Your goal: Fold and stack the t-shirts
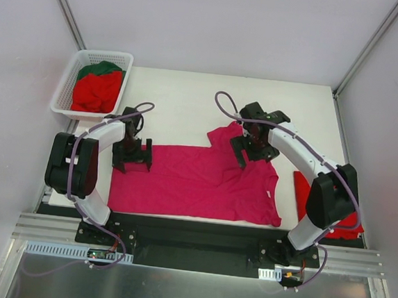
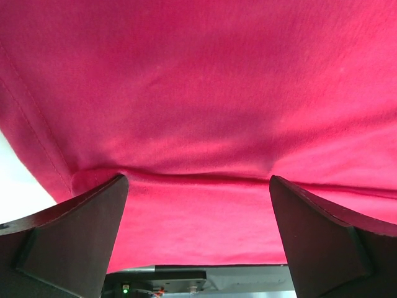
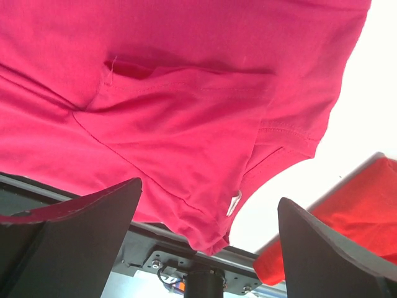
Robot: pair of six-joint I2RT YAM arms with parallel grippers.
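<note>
A robotics lab cell: a white table boxed in by blank white panels on metal struts, aluminium rail along the frame's bottom.

Twin arms, white shells, black joints.
Left arm and right arm show white links, chunky black housings, lilac cables looping off, black base plates; left claw and right claw wear dark wedge fingers.

The left gripper hangs with jaws spread wide over the pink shirt; a seam runs between its fingertips, and the white table shows beyond its left finger.
</note>
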